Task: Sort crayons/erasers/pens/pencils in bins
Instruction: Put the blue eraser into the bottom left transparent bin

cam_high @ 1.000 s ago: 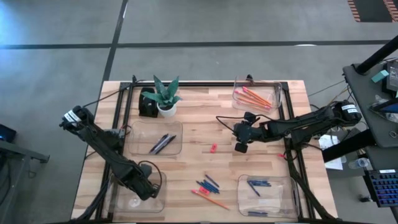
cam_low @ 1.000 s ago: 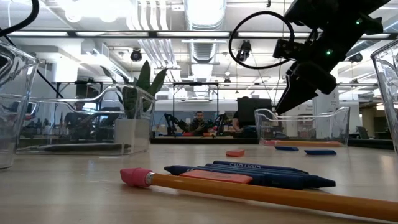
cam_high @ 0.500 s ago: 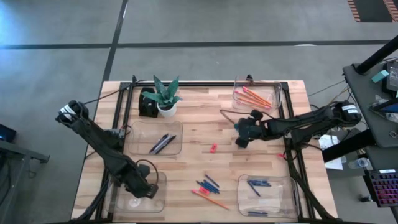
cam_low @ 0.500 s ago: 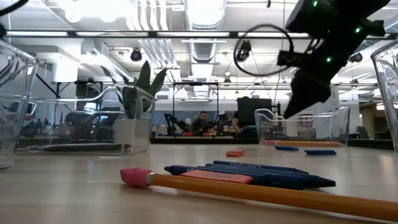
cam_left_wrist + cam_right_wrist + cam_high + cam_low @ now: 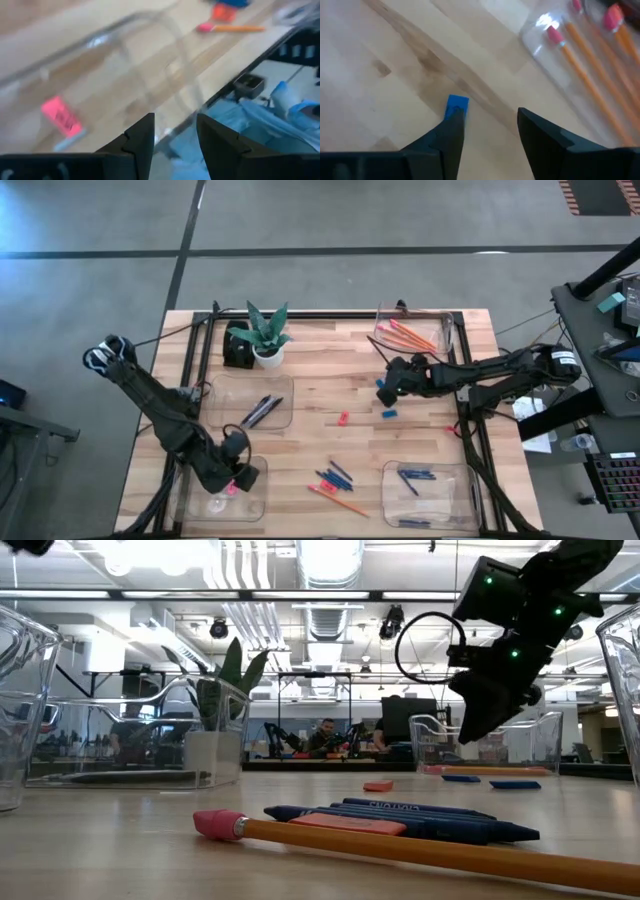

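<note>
My left gripper (image 5: 240, 477) (image 5: 175, 137) hangs open over the near-left bin (image 5: 190, 498). A pink eraser (image 5: 61, 116) (image 5: 232, 488) lies flat on that bin's floor. My right gripper (image 5: 384, 395) (image 5: 487, 132) is open above the table's middle right. A blue eraser (image 5: 456, 105) (image 5: 389, 413) lies flat on the wood just beside one finger, untouched. Another pink eraser (image 5: 343, 418) rests on the table farther left. Orange pencils (image 5: 410, 336) lie in the far-right bin (image 5: 444, 320). One loose pencil (image 5: 340, 500) (image 5: 420, 852) lies near the front edge.
Loose blue crayons (image 5: 334, 476) (image 5: 400, 820) lie beside the loose pencil. The far-left bin (image 5: 222, 388) holds dark pens (image 5: 260, 411). The near-right bin (image 5: 392, 498) holds blue crayons (image 5: 415, 477). A potted plant (image 5: 266, 332) and a black box (image 5: 236, 348) stand at the far left.
My left gripper has moved a little toward the table's right over the near-left bin, and a pink eraser now shows on the bin's floor beside it. My right gripper has drawn toward the far edge, uncovering the blue eraser on the wood.
</note>
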